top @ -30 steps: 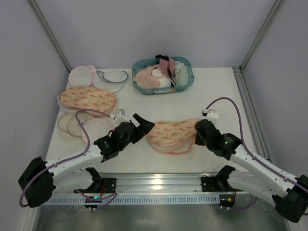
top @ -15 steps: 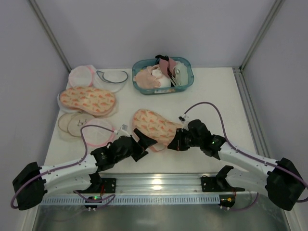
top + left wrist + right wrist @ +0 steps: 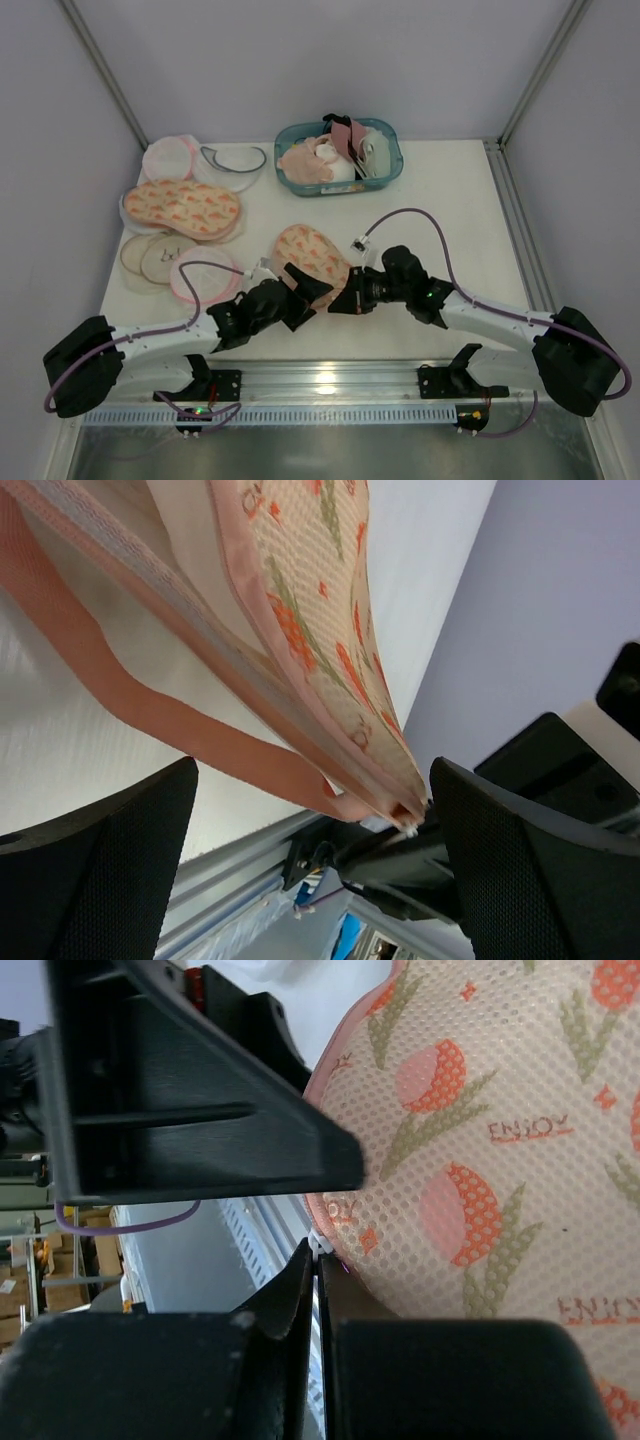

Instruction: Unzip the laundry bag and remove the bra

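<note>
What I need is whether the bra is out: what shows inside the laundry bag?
No bra shows. The laundry bag, pinched at its edge by the right hand, shows only printed mesh and pink edging; the mesh hides whatever is inside.

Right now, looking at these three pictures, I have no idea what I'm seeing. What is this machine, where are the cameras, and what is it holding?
These are two robot arms bolted at the near edge of a white table, each ending in a two-finger claw. The wide picture comes from a fixed camera above and behind them; the close-ups come from a small camera on each wrist. The right claw is pinched shut on the edge of the laundry bag, a peach mesh bag with orange print. The left claw is open, with the bag between its fingers, not gripped. Also on the table: a second printed bag, round white pouches and a teal basket of garments. What is inside the bag cannot be seen.
</note>
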Motion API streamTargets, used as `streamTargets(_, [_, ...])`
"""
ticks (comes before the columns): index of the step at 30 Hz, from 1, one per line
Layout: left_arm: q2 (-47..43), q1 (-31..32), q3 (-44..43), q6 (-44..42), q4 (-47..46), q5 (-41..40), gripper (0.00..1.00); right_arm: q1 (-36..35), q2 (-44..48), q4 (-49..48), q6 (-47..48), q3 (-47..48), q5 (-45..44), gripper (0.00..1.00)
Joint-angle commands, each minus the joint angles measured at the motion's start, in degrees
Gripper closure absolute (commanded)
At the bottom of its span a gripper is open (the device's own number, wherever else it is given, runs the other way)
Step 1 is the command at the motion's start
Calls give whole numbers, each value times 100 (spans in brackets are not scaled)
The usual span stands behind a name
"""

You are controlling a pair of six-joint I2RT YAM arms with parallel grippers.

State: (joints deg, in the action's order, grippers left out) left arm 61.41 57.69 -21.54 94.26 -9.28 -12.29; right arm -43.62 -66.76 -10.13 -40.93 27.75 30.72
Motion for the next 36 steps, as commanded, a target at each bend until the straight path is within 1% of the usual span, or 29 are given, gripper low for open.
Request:
streamTargets(1, [362,14,-271,119,-574,-229,1,-138,40,-578,-29,11,268,96])
streamTargets(4, [635,14,-324,119,-803,-291,1,-252,23,-578,41,55,312,96])
streamTargets(7, [767,5,-421,49,-926,-326,6,-305,5,-482,102,73,347,96])
streamTargets(8, [802,5,-421,40,-953,-335,11,-323,5,-429,163,82,338,96])
streamTargets(9, [803,5,-404,23,-997,-344,15,-323,5,-298,190,90,312,96])
streamTargets(10, [803,-3,-386,-4,-1075,-361,22,-323,23,-218,225,117,286,96])
streamTargets(12, [759,-12,-325,-48,-1094,-396,29,-323,23,97,383,161,163,96])
streamTargets(13, [741,-21,-307,-65,-1094,-397,35,-323,32,247,445,230,93,96])
streamTargets(15, [706,-56,-237,-83,-1129,-397,44,-332,23,502,603,275,13,96])
streamTargets(16, [697,-65,-219,-92,-1155,-397,51,-332,32,573,638,301,-57,96])
streamTargets(18, [671,-91,-193,-101,-1155,-397,56,-332,32,783,726,345,-162,96])
streamTargets(19, [662,-91,-184,-101,-1138,-397,62,-323,32,819,744,363,-206,96])
streamTargets(21, [645,-109,-184,-109,-1120,-405,66,-332,40,933,796,398,-251,96])
streamTargets(22, [636,-126,-175,-118,-1103,-405,71,-332,40,960,806,416,-251,96])
streamTargets(23, [636,-127,-166,-118,-1076,-405,74,-332,49,978,832,433,-320,96])
streamTargets(27, [583,-205,-140,-136,-971,-432,82,-332,155,1547,999,565,-593,96])
streamTargets(28, [548,-249,-131,-144,-945,-440,87,-332,207,1636,1069,591,-654,96])
streamTargets(33, [442,-451,-79,-241,-795,-362,96,-332,287,2277,1227,706,-1172,96])
streamTargets(34, [416,-574,-61,-285,-743,-300,100,-332,287,2366,1245,732,-1269,96])
streamTargets(36, [328,-689,-26,-338,-742,-134,100,-332,278,2647,1271,758,-1637,96])
